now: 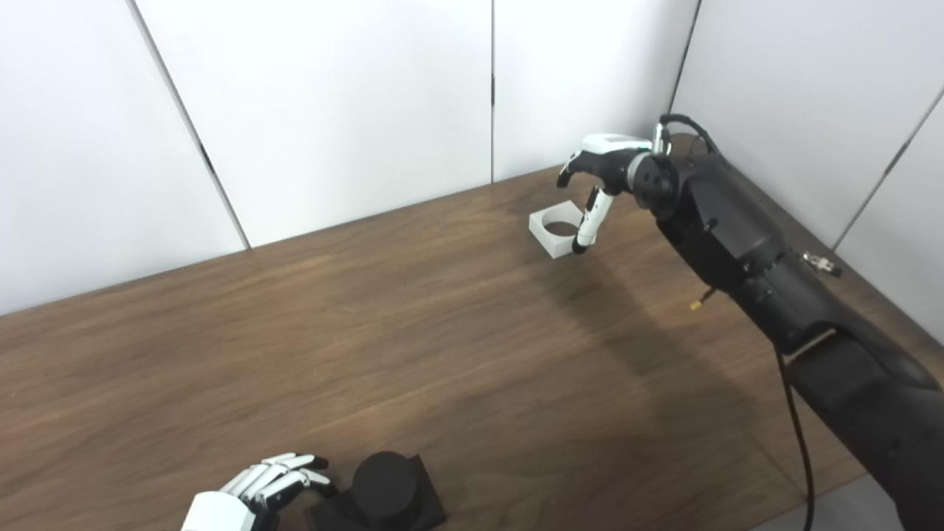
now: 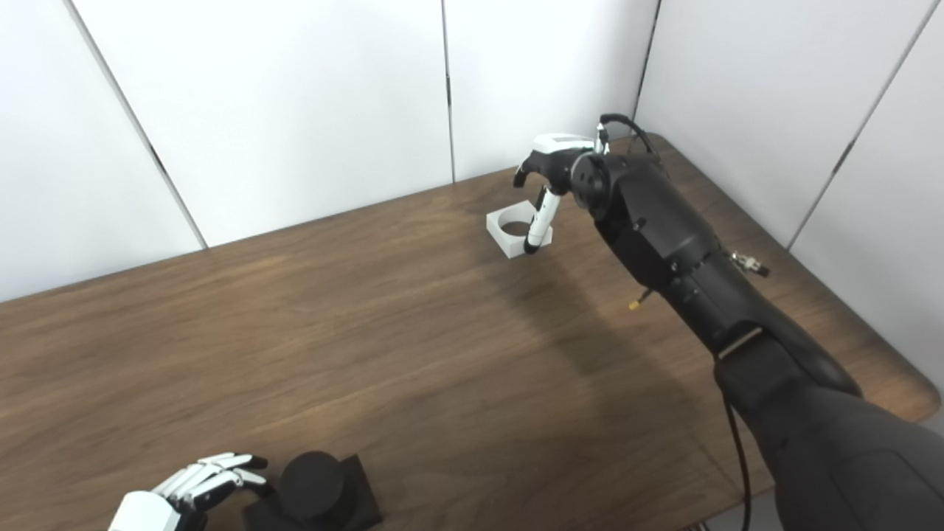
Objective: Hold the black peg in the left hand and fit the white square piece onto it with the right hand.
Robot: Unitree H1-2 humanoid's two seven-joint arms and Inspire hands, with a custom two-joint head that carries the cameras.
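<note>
Presently the work stands at the pick-up stage; neither part is yet held. The white square piece (image 1: 554, 231), a block with a round hole through it, lies flat on the worktop (image 1: 413, 332) near the far edge, toward the far right corner. The right hand (image 1: 601, 177) hangs over it with its fingers apart and curled downward; one fingertip (image 1: 581, 243) reaches the near right corner of the piece, though firm contact cannot be confirmed. No grasp is made.

The black peg (image 1: 383, 483), a round stub on a square base, stands upright at the near edge, left of centre. The left hand (image 1: 254, 490) lies just beside its left side, fingers loosely spread and extended toward the base; it grips nothing, and whether the fingertips touch cannot be told.

Judgement: the next move calls for the right hand to close on opposite walls of the piece, and for the left to close on the peg's base, before the two parts, now well apart, are brought together with hole aligned to stub.
</note>
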